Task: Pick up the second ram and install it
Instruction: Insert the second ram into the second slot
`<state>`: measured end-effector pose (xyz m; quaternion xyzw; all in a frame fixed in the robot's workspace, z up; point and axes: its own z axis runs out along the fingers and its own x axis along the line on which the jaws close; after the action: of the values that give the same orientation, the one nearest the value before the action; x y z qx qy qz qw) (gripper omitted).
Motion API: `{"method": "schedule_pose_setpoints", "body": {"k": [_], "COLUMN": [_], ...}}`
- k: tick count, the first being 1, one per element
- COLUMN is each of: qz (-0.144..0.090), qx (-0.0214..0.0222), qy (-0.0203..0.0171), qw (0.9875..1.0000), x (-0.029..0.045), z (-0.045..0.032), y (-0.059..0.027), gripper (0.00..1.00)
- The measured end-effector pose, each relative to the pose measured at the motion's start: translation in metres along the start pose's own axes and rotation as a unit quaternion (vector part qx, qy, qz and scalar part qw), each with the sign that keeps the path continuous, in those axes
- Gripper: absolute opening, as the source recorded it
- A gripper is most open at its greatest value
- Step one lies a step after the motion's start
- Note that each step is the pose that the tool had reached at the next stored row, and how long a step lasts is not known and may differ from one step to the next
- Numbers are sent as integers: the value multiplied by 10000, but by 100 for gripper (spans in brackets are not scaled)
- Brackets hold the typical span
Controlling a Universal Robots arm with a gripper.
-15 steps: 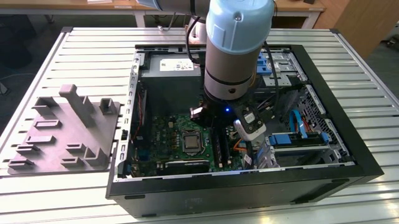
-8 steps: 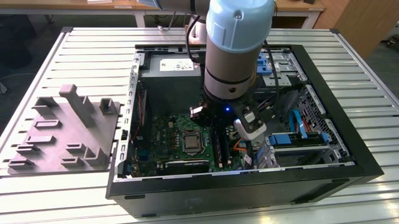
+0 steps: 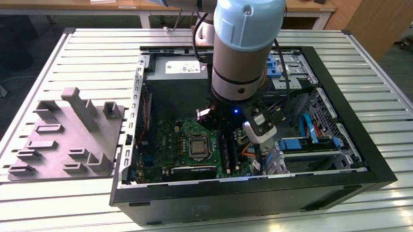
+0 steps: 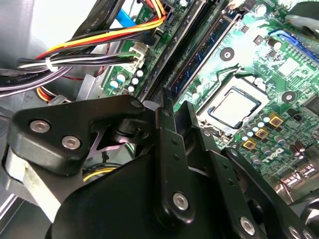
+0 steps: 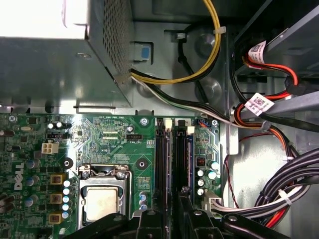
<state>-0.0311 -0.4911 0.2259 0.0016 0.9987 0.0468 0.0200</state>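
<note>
**Memory Installation: Claw at the Slot**

The arm (image 3: 248,48) reaches down into the open computer case (image 3: 252,193), which stands on the slatted surface (image 3: 96,48). In both wrist views the claw (image 4: 177,102) (image 5: 174,211) hangs directly over the memory slots. Its jaws are drawn close together. The second ram (image 4: 202,55) (image 5: 185,159) runs straight out from between them along its slot, but the claw is not yet clamped on it. The neighbouring slot (image 5: 164,159) lies just beside the claw.

**Hazards**
- If the stick is tilted or offset from the slot, downward force would bind it or stress the motherboard (image 5: 99,134).
- Uneven pressure could seat one end only.
- The cable bundle (image 4: 99,42) lies near the claw and could snag on it.
</note>
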Motion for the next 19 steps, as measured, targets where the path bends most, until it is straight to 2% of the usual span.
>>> {"method": "schedule_pose_setpoints", "body": {"k": [9,14,19], "qz": [0,26,70], "qx": [2,25,71], "qy": [2,36,36], "qw": [10000,10000,9999], "x": [2,2,2], "z": [36,38,60], "y": [-10,-39,-45], "gripper": [27,27,27]}}
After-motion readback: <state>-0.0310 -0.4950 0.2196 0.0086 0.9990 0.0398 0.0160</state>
